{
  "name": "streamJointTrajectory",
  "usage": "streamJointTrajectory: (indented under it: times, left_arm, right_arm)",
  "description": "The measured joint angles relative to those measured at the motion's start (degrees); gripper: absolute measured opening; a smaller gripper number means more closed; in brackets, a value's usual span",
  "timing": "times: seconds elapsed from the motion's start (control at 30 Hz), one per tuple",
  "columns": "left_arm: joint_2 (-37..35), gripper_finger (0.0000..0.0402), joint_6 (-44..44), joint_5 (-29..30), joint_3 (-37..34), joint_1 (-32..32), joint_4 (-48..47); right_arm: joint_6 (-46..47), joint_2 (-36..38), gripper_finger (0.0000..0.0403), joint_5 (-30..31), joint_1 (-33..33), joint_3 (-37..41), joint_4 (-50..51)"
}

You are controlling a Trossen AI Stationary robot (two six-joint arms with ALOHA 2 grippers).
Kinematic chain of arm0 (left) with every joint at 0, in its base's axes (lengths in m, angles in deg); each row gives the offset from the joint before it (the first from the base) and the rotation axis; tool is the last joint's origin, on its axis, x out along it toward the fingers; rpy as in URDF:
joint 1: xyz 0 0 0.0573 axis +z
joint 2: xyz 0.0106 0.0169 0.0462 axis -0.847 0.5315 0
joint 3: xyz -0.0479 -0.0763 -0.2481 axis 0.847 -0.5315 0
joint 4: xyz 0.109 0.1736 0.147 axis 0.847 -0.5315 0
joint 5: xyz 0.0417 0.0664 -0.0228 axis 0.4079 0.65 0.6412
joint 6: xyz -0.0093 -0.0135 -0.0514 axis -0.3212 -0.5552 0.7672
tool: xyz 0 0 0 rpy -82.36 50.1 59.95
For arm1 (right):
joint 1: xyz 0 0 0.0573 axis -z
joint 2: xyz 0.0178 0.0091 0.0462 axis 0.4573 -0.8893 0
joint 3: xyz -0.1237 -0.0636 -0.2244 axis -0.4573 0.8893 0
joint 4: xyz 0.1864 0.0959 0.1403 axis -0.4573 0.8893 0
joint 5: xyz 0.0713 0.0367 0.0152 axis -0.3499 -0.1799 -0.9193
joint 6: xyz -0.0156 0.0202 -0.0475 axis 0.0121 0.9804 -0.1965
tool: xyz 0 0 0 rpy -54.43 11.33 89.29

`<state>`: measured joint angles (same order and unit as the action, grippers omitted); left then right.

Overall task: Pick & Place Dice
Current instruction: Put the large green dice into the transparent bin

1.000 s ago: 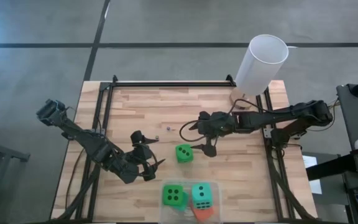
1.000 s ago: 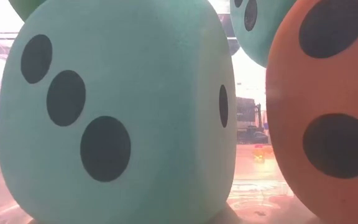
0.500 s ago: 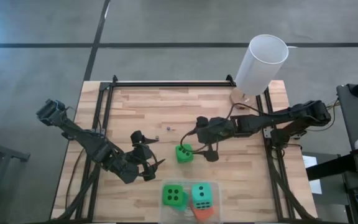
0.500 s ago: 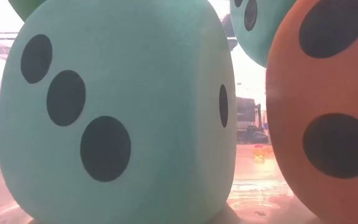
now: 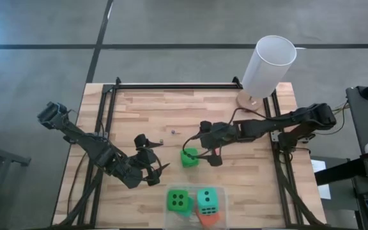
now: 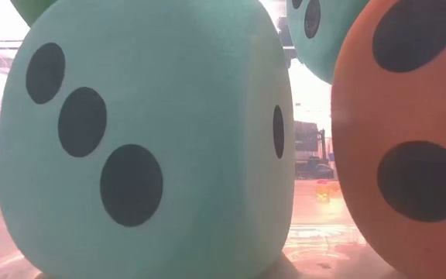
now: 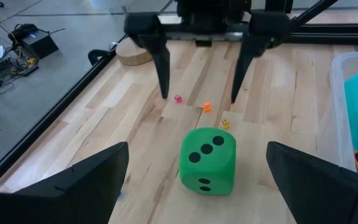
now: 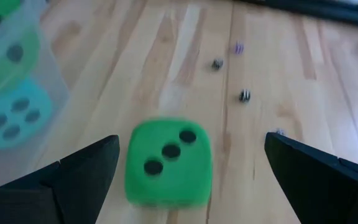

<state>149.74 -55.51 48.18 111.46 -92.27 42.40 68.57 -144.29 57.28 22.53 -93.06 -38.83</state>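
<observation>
Reaching for the loose green die (image 5: 188, 158) mid-table, the right gripper (image 5: 200, 151) is still above and short of it with fingers spread wide — nothing grasped yet. Next, I judge: lower, clench, carry to the clear bin (image 5: 222, 190). The left gripper (image 5: 153, 165) waits nearby, released.

Pale planked wood table (image 5: 171, 115), matt foam-like green die (image 5: 188, 157), clear glossy plastic tray (image 7: 340, 93)

From my low camera, a teal die (image 6: 145, 139) and an orange-red die (image 6: 409, 139) fill the frame, edges cropped, hiding the table behind.
</observation>
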Motion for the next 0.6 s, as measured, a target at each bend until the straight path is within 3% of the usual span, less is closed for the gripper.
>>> streamJointTrajectory:
  times: [0.6]
  left_arm:
    - [0.0,0.0381,0.0,0.0,0.0,0.0,-0.2]
  right_arm:
    - [-0.3,-10.2,0.0400,-3.8,0.9,-5.7,1.3]
